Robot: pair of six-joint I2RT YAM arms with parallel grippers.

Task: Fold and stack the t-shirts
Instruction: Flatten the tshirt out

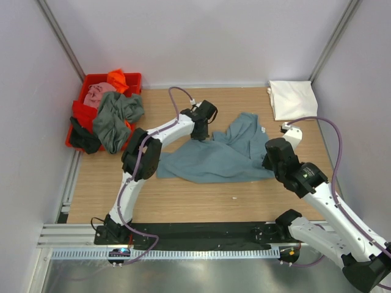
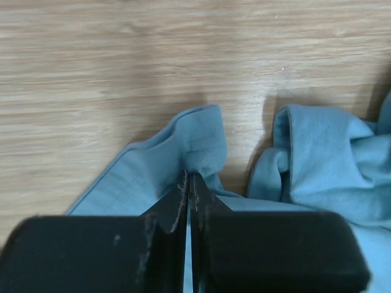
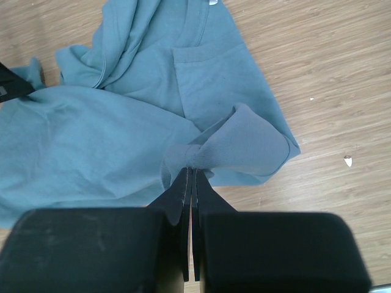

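Risks first. L claw [image 2: 188,183] is pinched shut on only a thin hemmed edge of the teal shirt [image 2: 153,177]; we judge a hard tug cd strip it out. R claw [image 3: 190,174] is clamped tight on a bunched corner, cloth puckered at the tips. That's a better bite, but it may hold two layers, so a lift cd carry a hidden fold along. If the arms pull unevenly, we expect the shirt to twist rather than spread. Dragging low cd also rake cloth over the table [image 1: 195,201] and crumple it more.

Teal shirt: mid-table, btwn both arms, crumpled, not flat. The wide part spreads toward the L. The far part is heaped in ridges, neck label [image 1: 263,130] showing. Limp, creased all over. No fold made yet, by our read.

Elsewhere: white shirt [image 1: 292,99] lies folded in the far R corner, well apart. Grey-green shirt [image 1: 116,116], pink shirt [image 1: 98,93] and orange shirt [image 1: 118,79] are piled in and over the tub [image 1: 98,77], far L.
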